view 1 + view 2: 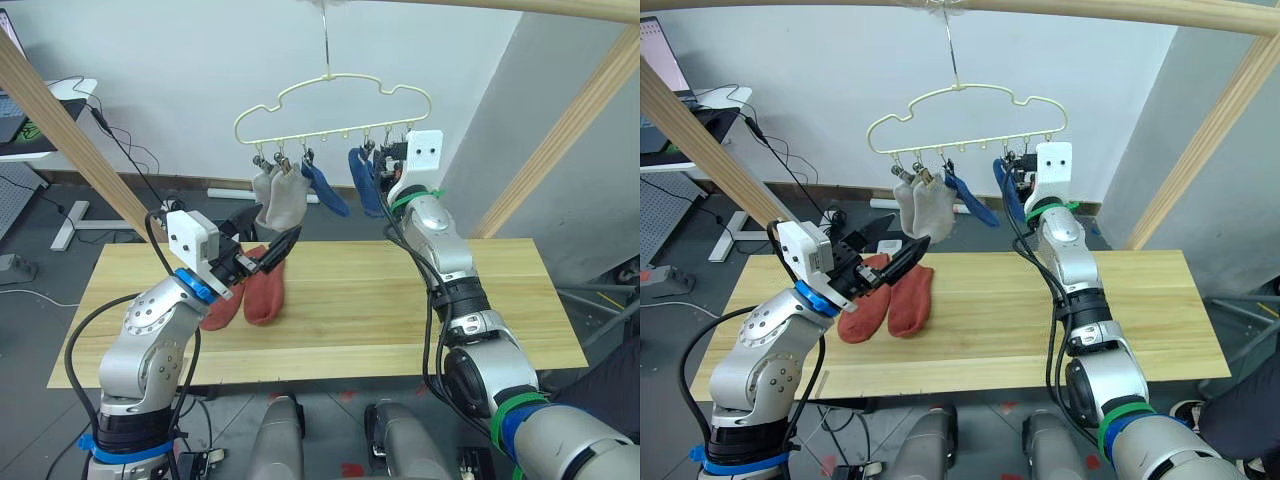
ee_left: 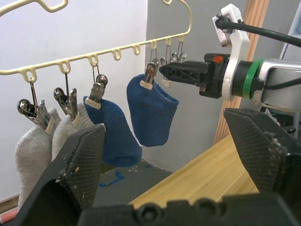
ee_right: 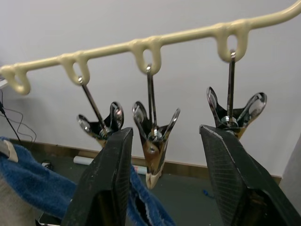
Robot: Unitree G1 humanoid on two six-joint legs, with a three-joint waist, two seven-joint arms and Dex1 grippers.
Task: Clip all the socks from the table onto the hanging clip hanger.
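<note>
- While my right gripper [image 3: 162, 174] sits up at the hanger [image 1: 333, 108] with its fingers partly apart around a bare clip [image 3: 154, 141], it holds nothing.
- My left gripper [image 1: 262, 258] hangs over the table [image 1: 400, 300], wide apart, holding nothing.
- Two red socks [image 1: 250, 290] lie on the table just under it.
- Two grey socks [image 1: 277, 198] and two blue socks [image 1: 345, 185] hang clipped.

The left tool [image 1: 262, 262] hides part of the two rust-red socks [image 1: 265, 290].

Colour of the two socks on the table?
Rust-red socks, clearest in the right eye view.
</note>
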